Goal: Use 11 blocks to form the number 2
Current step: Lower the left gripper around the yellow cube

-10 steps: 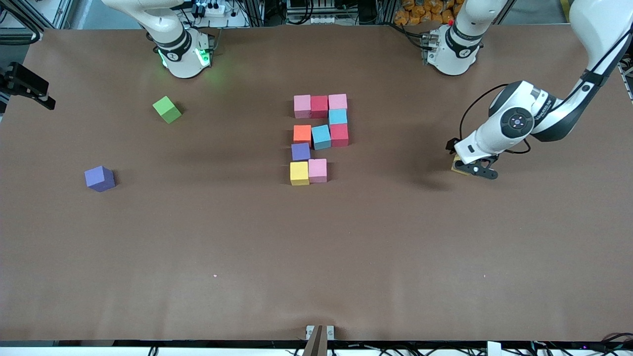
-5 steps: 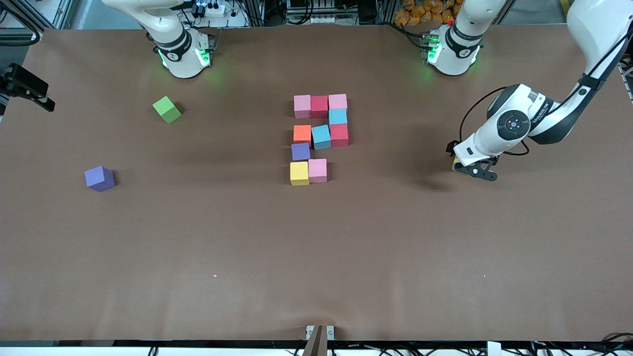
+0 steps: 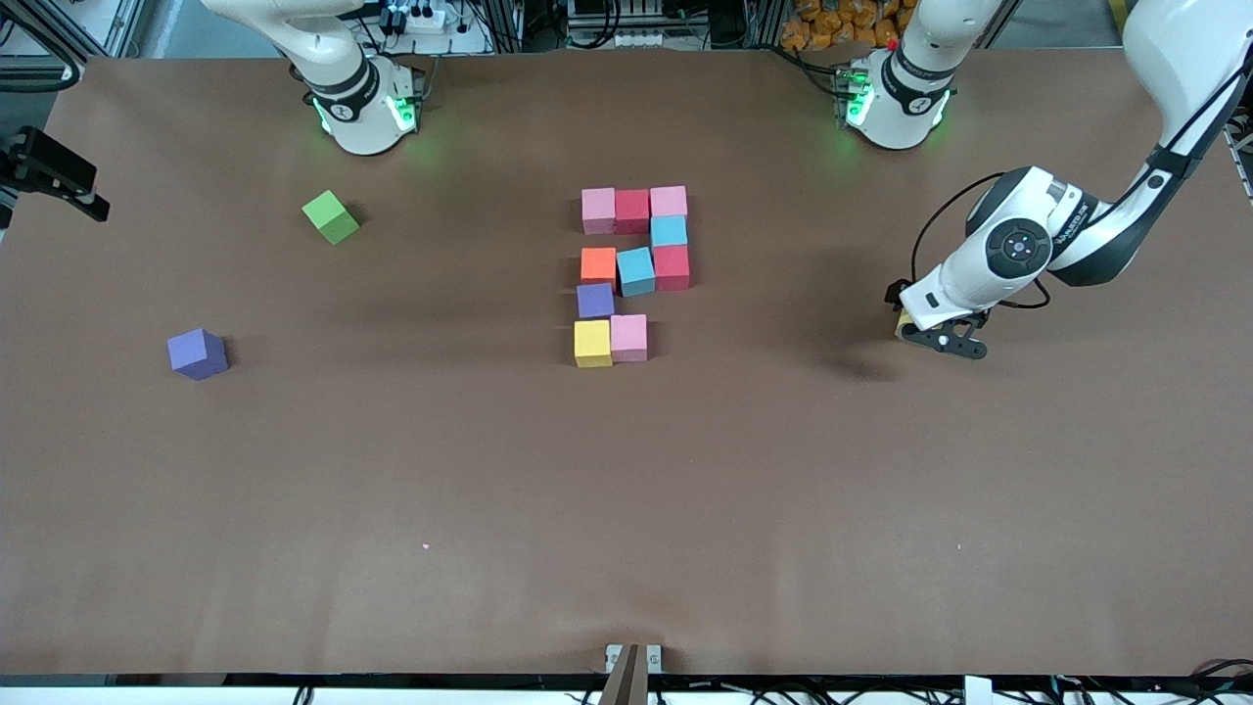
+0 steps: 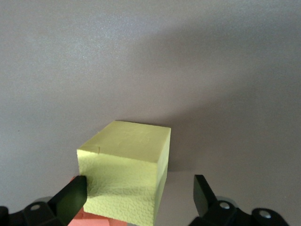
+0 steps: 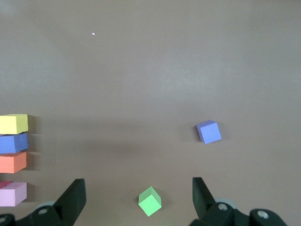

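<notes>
Left gripper [image 3: 930, 333] sits low at a yellow block [image 3: 903, 323] near the left arm's end of the table [image 3: 626, 509]; ten blocks [image 3: 634, 274] cluster mid-table. Its wrist view shows fingers spread wide around the block [image 4: 126, 173]. Right gripper [image 5: 136, 200] waits aloft, wide open.

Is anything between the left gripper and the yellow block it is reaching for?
Nothing visible. The left gripper is open with the yellow block between its fingers, and bare table lies from there to the number 2.
</notes>
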Tool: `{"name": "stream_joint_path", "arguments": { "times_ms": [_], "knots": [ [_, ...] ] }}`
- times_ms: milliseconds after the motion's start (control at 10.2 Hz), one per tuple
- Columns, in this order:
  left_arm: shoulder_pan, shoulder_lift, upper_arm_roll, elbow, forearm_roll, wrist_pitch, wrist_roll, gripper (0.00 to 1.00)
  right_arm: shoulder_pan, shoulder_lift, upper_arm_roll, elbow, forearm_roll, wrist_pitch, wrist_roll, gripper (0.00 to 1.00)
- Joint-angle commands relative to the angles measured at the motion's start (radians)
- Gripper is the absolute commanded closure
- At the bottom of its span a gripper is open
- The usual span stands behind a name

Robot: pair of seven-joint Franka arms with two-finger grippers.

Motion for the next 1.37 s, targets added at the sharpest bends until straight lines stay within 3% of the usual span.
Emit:
{"name": "stream_joint_path", "arguments": {
  "times_ms": [0,488,1268],
  "knots": [
    [-0.005,-0.023,0.007,-0.001,0.027,-0.014,0.000,0.00,-0.013,0.012,0.005,-0.001,0.014,0.012,-0.004,0.00],
    [-0.004,-0.015,0.008,-0.001,0.027,-0.014,0.006,0.00,-0.028,0.063,0.005,0.002,0.009,0.012,-0.001,0.00],
    [0.030,-0.038,0.013,0.022,0.021,-0.019,0.089,0.00,-0.025,0.064,0.005,0.010,-0.006,0.012,-0.004,0.00]
  ]
}}
